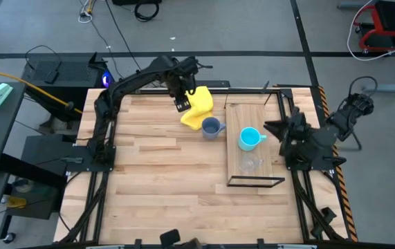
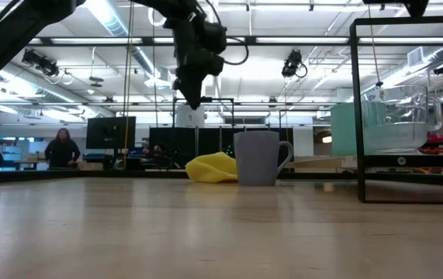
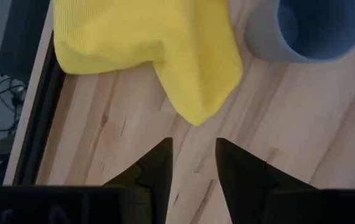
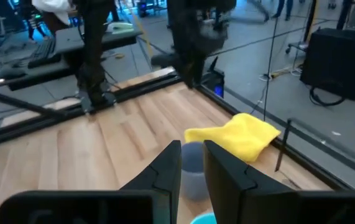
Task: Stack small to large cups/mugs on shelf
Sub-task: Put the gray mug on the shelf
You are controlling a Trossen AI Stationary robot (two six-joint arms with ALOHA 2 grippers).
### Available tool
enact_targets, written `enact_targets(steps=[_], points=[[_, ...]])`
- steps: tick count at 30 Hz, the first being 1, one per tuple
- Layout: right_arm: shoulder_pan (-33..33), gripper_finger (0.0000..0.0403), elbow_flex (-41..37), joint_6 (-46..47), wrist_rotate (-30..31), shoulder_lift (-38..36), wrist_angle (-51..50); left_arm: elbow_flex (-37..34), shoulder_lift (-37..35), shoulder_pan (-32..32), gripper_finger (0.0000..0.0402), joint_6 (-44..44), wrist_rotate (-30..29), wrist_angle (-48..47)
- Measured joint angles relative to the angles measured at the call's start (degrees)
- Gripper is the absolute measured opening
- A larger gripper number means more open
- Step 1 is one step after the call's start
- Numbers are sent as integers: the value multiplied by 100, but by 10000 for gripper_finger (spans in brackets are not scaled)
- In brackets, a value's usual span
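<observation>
The table [image 1: 155, 180] carries the shelf [image 1: 233, 149] on its right side, with the cyan mug [image 1: 250, 138] and the clear glass cup [image 1: 250, 164] standing on it. The grey-blue mug [image 1: 212, 127] sits on the table just left of the shelf, touching the yellow cloth [image 1: 198, 108]. The left gripper [image 1: 181, 105] hangs above the cloth, jaws apart and empty. The right gripper [image 4: 191, 163] is moving by the shelf's right edge, fingers slightly parted around nothing.

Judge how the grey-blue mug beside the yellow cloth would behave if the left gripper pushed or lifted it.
The grey-blue mug stands upright on a broad flat base, so a low push would probably slide it, not tip it. Its side handle likely makes it swing if nudged off-centre. The walls look thick and rigid, so it is probably fairly heavy, and the smooth surface may slip between the fingers.
</observation>
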Motion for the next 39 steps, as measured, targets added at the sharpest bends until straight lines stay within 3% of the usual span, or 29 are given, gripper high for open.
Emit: enact_targets(steps=[11, 15, 21, 26, 31, 39], points=[[-2193, 75, 1331, -1264, -1888, 584, -14, -1939, -158, 333, 121, -31, 240, 664], [-3346, 75, 1828, -1604, -2875, 1200, -137, -3001, -734, 327, 117, 53, 537, 1559], [-5184, 75, 2574, -2106, -4884, 2562, -526, -4444, -1952, 275, 121, -264, 589, 2601], [-6295, 75, 3313, -2337, -5613, 3762, -1172, -5319, -2850, 145, 122, -531, 545, 3211], [-6862, 75, 3881, -2582, -6106, 4869, -1643, -6022, -3463, -39, 116, -509, 554, 3938], [-6856, 77, 4104, -2915, -6212, 5999, -1753, -6894, -3760, -266, 121, -680, 543, 5027]])
